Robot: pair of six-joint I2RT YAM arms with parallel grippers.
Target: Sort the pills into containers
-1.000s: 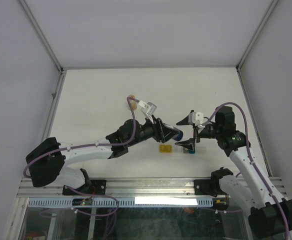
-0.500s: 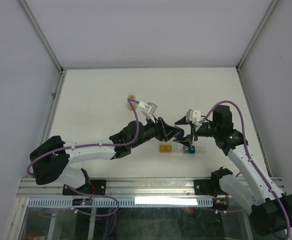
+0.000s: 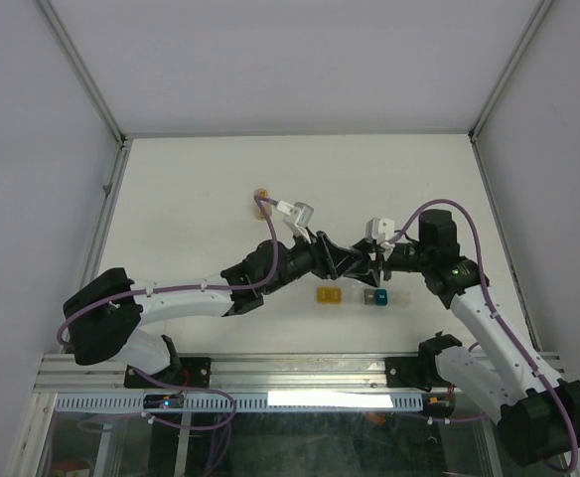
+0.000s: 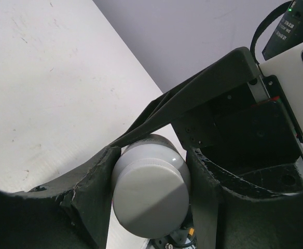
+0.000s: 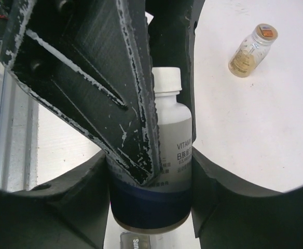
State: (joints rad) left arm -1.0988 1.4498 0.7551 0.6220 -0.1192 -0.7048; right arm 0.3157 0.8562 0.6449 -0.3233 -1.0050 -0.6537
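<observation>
Grip check: left end effector (image 3: 353, 260) clamped on a white plastic pill bottle (image 5: 172, 122) with white cap and dark blue band, right end effector (image 3: 371, 270) squeezing the same bottle's lower body. Tiny translucent yellow plastic cube box (image 3: 329, 295) and blue-teal one (image 3: 374, 296) sitting on the bench (image 3: 191, 189) close by.

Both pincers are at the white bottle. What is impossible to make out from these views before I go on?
- Pills inside the containers: top view, far too small.
- White bottle label: right wrist view, a finger of the left pincer covers most of the text.
</observation>
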